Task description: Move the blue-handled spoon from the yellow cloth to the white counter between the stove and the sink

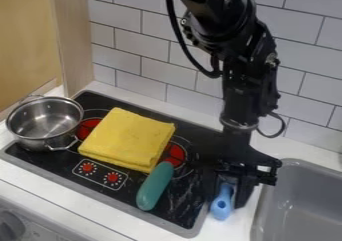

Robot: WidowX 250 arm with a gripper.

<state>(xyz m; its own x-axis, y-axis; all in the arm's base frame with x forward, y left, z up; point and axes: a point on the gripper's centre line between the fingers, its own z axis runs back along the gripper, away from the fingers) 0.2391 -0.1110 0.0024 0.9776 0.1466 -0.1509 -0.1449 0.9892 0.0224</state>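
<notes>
Gripper (227, 196) hangs straight down at a blue handle (221, 209) beside the sink (302, 207).

Metal pot (45, 120) on the left of a black stove (57, 161), folded yellow cloth (127, 139) mid-stove, green oblong thing (155, 186) by its near edge; gray sink (304, 207) at right.

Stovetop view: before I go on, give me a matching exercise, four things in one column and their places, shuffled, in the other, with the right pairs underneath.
Things
1. Steel pot
2. Folded cloth
3. Green oblong object
4. Blue object with a hole in its end

Places
A. Partly over the red burners
B. At the gripper, near the gray sink
C. At the left end of the black cooktop
D. Against the yellow item's corner, to the right of the control knobs

Right pairs: 1-C, 2-A, 3-D, 4-B
</notes>
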